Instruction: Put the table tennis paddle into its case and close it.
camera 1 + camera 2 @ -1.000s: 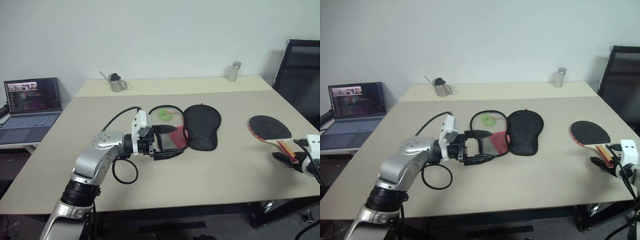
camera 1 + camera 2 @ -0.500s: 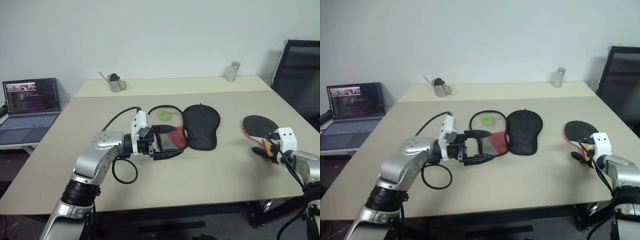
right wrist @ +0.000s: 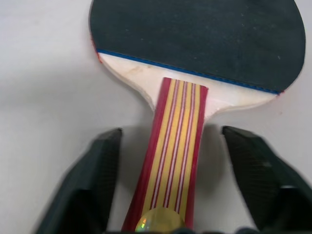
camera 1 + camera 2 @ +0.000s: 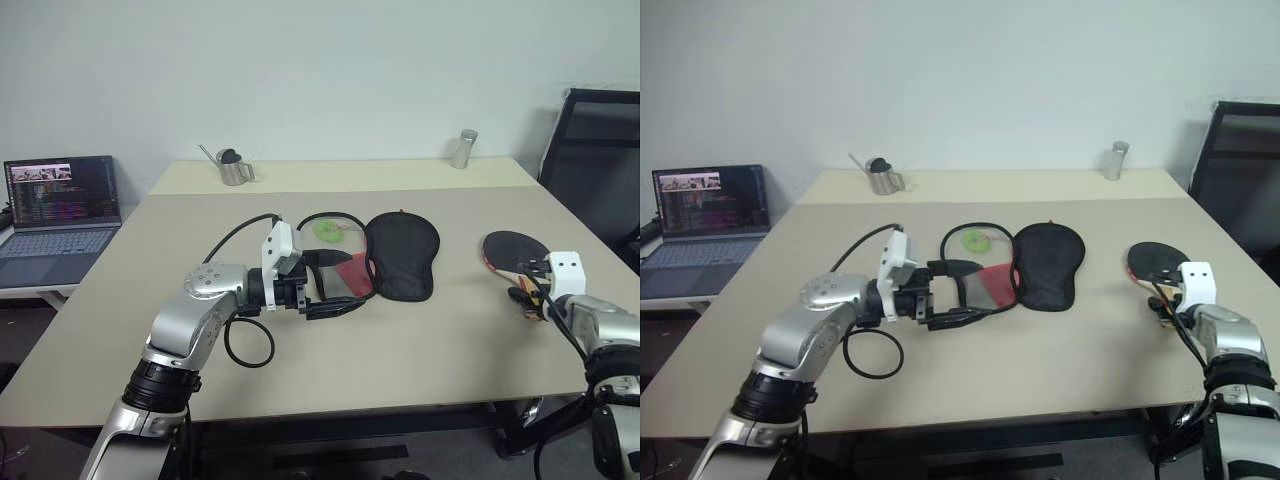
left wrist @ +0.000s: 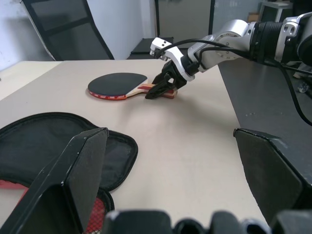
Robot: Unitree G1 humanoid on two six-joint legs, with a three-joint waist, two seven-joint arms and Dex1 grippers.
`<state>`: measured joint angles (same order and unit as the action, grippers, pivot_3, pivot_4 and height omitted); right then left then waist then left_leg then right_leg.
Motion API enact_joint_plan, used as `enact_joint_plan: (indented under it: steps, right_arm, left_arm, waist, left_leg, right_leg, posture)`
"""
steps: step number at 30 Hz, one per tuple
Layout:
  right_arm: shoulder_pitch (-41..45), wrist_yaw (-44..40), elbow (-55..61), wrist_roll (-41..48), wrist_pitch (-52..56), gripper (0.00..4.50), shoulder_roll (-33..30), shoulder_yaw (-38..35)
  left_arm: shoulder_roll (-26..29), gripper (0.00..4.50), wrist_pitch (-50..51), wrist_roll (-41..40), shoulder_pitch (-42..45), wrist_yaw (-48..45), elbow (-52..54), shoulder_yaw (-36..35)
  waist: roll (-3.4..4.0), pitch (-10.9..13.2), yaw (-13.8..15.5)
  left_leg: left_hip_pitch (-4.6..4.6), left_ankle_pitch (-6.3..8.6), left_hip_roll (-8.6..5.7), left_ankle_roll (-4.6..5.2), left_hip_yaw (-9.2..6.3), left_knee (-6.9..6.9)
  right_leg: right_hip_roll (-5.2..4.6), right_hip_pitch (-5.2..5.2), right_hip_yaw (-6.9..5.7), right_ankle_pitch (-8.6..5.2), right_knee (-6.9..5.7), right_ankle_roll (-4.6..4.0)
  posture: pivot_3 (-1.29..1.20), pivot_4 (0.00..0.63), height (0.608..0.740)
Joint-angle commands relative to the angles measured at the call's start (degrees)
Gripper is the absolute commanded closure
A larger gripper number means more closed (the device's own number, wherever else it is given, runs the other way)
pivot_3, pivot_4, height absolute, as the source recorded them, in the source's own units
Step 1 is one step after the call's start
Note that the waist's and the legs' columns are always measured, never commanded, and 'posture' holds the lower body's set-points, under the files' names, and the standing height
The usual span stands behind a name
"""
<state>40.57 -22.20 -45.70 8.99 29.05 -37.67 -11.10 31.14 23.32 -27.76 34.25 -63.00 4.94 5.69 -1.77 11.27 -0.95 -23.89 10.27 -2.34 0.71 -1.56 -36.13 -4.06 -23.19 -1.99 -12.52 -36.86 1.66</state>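
Note:
The table tennis paddle lies flat at the right of the table, black face up, its striped handle pointing toward me. My right gripper is low over that handle, open, with one finger on each side and a gap between each finger and the wood. The case lies unzipped in the middle of the table, with its black flap to the right, the red inside to the left and a green tag behind. My left gripper hovers level over the case's red half, open wide and holding nothing.
A laptop sits on a side table at the left. A metal pitcher and a metal can stand along the far edge. A black chair is beyond the right corner. A black cable loops under my left arm.
My right gripper has moved a little to the left at the paddle's handle, and its fingers have drawn closer together. The left arm has stayed still.

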Motion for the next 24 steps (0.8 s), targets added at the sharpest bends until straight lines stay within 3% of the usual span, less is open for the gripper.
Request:
enact_joint_plan:
  steps: [1, 4, 5, 13, 24]
  right_arm:
    - [0.6, 0.7, -2.5, -1.6, -0.4, 2.51, 0.1, 0.6]
    - [1.1, 0.5, -3.4, -2.1, -0.7, 3.36, 0.1, 1.0]
    - [1.2, 0.7, -3.7, -2.3, -1.0, 3.41, 0.1, 1.1]
    - [2.3, 2.8, -1.9, -1.7, -2.8, 3.41, -0.1, 0.0]
    - [2.7, 4.2, 22.6, 3.3, 10.4, 3.41, 3.5, -1.7]
  left_arm:
    - [0.1, 0.0, -0.5, -0.3, 0.3, 0.4, 2.0, -1.0]
    - [0.1, 0.0, -0.4, -0.3, 0.3, 0.3, 2.0, -1.0]
    - [0.1, 0.0, -0.5, -0.2, 0.3, 0.3, 2.0, -1.0]
    - [0.2, 0.0, -0.2, -0.3, -0.2, 0.5, 2.5, -0.9]
    - [0.9, 0.0, 0.1, -0.3, -1.0, 0.5, 3.2, -1.0]
  waist:
    - [-0.01, 0.0, 0.0]
    - [-0.04, 0.0, 0.0]
    - [-0.05, 0.0, 0.0]
    - [-0.08, 0.0, 0.0]
    - [0.25, 0.2, -0.3]
  left_leg:
    - [0.0, 0.0, 0.0, 0.0, 0.01, 0.0]
    - [0.0, 0.0, 0.0, 0.0, 0.01, 0.01]
    - [0.0, 0.0, 0.0, 0.0, 0.0, 0.03]
    - [-0.01, 0.0, -0.01, 0.0, 0.01, 0.03]
    - [-0.41, 0.03, 0.06, 0.04, 0.05, 0.29]
  right_leg:
    - [0.0, 0.0, 0.0, 0.0, 0.0, 0.0]
    - [-0.01, 0.0, 0.0, 0.0, 0.01, 0.0]
    - [-0.01, 0.0, 0.0, 0.0, 0.02, 0.0]
    - [-0.03, 0.0, 0.0, 0.0, 0.03, 0.0]
    - [0.03, -0.57, -0.02, 0.11, -0.02, 0.21]
  posture:
    - [0.0, 0.15, 0.74]
    - [0.0, 0.15, 0.74]
    - [0.0, 0.15, 0.74]
    - [0.0, 0.15, 0.74]
    - [0.0, 0.15, 0.74]
